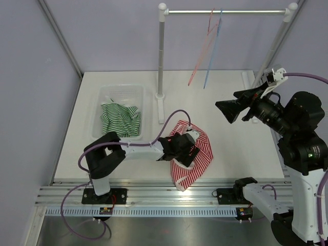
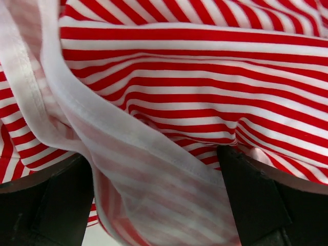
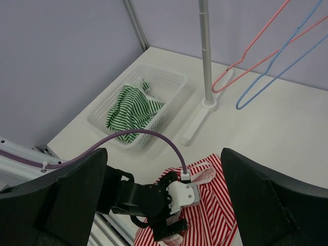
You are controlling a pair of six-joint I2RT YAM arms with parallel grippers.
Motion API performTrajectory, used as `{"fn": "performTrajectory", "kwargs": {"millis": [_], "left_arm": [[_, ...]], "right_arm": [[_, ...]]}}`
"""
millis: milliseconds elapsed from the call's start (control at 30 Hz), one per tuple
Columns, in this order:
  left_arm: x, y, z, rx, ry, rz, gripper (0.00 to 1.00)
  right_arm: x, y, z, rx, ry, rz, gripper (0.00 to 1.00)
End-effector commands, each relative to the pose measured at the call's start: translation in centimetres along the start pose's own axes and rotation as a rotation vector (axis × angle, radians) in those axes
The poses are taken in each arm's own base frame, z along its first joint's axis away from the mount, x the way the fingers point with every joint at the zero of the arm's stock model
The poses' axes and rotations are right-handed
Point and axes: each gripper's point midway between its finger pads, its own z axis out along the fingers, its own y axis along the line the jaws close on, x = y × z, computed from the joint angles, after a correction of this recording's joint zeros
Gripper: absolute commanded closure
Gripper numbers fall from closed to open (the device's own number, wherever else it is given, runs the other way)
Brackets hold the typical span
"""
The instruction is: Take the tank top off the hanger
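The red-and-white striped tank top (image 1: 205, 146) lies crumpled on the white table near its front edge, off any hanger. It fills the left wrist view (image 2: 205, 77) and shows in the right wrist view (image 3: 218, 215). My left gripper (image 1: 188, 152) is down on it, jaws wide apart with a fold of fabric and a white strap between the fingers (image 2: 46, 205). A pink hanger (image 1: 202, 48) and a blue hanger (image 1: 212, 51) hang bare on the rail. My right gripper (image 1: 228, 108) is open and empty, raised above the table right of the tank top.
The rack's pole (image 1: 161, 51) and foot stand behind the tank top. A white basket (image 1: 110, 95) with a green striped garment (image 1: 120, 119) sits at the left. The tank top's lower end drapes over the table's front edge by the rails.
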Motion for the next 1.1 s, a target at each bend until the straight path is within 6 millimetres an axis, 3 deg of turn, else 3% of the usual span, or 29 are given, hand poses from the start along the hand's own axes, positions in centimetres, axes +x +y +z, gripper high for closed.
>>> {"fn": "performTrajectory", "kwargs": {"millis": [0,33,100,133,200,367,500,733,800,933,1067], "left_arm": [[-0.2,-2.5,1.6,0.031,-0.018,-0.015,0.1],[0.4,-2.6,1.9,0.027,-0.007,-0.028,0.32],[0.9,-2.7,2.3,0.014,-0.008,-0.035,0.63],[1.1,-2.5,2.2,0.004,-0.006,-0.042,0.84],[0.3,-2.0,1.3,-0.025,-0.038,-0.05,1.0],[-3.3,1.1,-3.7,-0.161,-0.181,-0.098,1.0],[-6.9,4.3,-11.3,-0.267,-0.344,-0.177,1.0],[-10.2,10.0,-21.6,-0.431,-0.517,-0.274,1.0],[-10.3,12.0,-23.7,-0.501,-0.527,-0.284,1.0],[-12.6,16.2,-29.2,-0.564,-0.619,-0.357,1.0],[-14.3,19.2,-32.5,-0.571,-0.65,-0.416,1.0]], "right_arm": [[0.5,1.2,-0.2,-0.072,0.003,-0.001,0.01],[0.7,1.5,-0.5,-0.079,0.001,-0.005,0.0],[0.7,1.6,-0.9,-0.078,-0.008,-0.008,0.01],[0.7,1.8,-1.2,-0.08,-0.013,-0.013,0.01],[0.7,1.9,-1.5,-0.078,-0.017,-0.019,0.01],[0.6,1.5,-2.2,-0.037,-0.031,-0.036,0.01],[0.9,1.2,-2.8,-0.007,-0.039,-0.039,0.0],[0.5,1.3,-3.4,0.008,-0.062,-0.043,0.0],[0.2,1.3,-3.6,0.013,-0.076,-0.047,0.0],[-0.1,1.5,-3.9,0.01,-0.092,-0.055,0.01],[0.1,1.5,-3.7,0.006,-0.081,-0.051,0.0]]}}
